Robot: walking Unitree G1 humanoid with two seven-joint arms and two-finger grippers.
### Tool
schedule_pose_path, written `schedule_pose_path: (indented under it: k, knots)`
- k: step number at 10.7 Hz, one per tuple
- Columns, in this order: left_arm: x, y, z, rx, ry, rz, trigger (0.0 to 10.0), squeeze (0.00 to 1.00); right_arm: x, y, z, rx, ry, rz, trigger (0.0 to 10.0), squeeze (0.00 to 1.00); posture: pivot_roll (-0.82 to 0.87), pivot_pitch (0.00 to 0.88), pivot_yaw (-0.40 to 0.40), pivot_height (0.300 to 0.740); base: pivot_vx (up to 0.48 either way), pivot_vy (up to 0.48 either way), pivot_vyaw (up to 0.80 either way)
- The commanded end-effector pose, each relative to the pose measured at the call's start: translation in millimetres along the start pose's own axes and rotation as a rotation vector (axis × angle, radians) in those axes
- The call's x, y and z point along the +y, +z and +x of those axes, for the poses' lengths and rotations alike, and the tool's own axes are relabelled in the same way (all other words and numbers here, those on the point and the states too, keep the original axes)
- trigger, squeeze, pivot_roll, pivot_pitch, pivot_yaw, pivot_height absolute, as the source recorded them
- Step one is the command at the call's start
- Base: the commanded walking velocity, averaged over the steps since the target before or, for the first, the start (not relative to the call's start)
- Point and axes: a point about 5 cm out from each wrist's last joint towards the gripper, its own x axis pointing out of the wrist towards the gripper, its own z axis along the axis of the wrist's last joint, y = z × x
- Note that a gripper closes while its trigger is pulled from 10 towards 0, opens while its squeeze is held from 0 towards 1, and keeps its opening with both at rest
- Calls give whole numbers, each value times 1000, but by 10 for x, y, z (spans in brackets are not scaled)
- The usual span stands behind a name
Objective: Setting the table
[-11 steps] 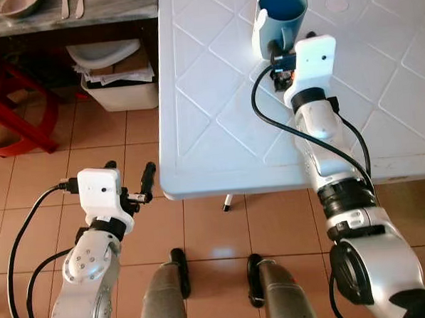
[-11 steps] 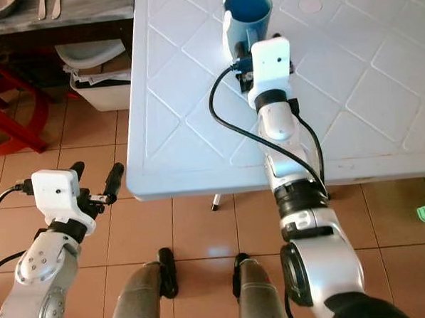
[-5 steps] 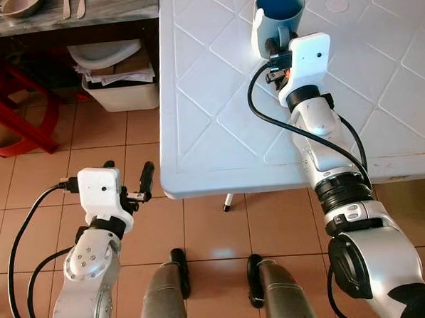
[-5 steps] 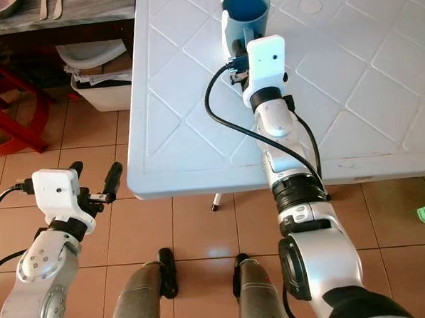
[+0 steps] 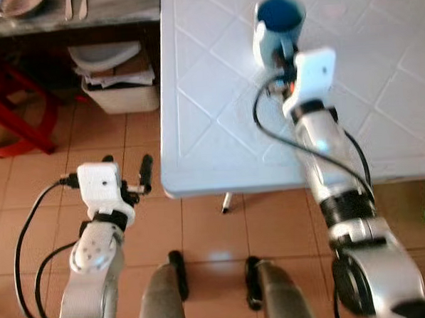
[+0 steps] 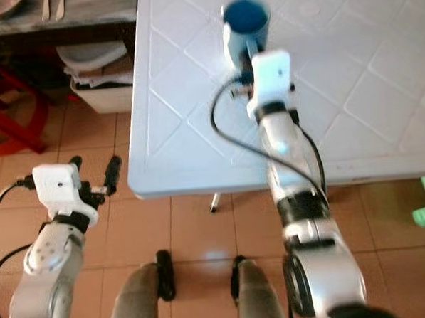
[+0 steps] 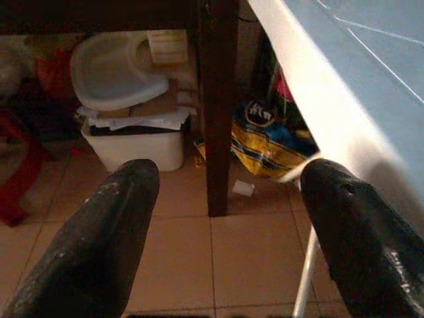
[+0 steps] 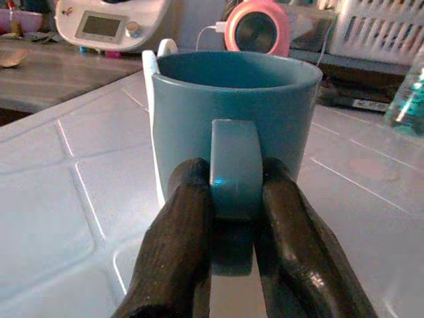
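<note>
R gripper pinching handle of 1 blue mug, 1 table.

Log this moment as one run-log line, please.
task: setting table | right pincer: shut on blue mug handle, mug on white table | left pincer: open, idle beside table edge

Blue mug seemingly on white table.

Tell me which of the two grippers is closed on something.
The right gripper: its fingers pinch the handle of the blue mug on the white table. The left gripper is open beside the table, holding nothing.
</note>
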Motion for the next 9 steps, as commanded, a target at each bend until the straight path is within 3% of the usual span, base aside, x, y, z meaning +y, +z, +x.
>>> schedule_pose_path:
  k: [1,2,3,4,6,9]
  knots:
    - [53,-71,-22,19,35,6,10000,0,-47,-81,-115,30,-9,8,0,0,37,222,-7,740,0,0,0]
    - [57,-84,12,17,48,7,10000,0,-57,-101,-193,31,-12,25,0,0,32,203,-13,740,0,0,0]
    - [60,-35,82,-17,46,24,10000,0,-11,-102,-362,24,37,92,3961,0,29,188,-17,740,0,480,0]
    - [88,11,151,-41,61,16,10000,0,13,-102,-502,27,40,90,10000,0,21,173,-18,740,0,480,0]
    - [75,43,271,-66,80,-15,10000,0,51,-174,-677,79,46,62,10000,0,17,146,-21,740,0,480,0]
    - [34,27,367,-77,116,-34,10000,0,36,-236,-734,117,25,32,10000,0,17,79,-33,740,0,480,0]
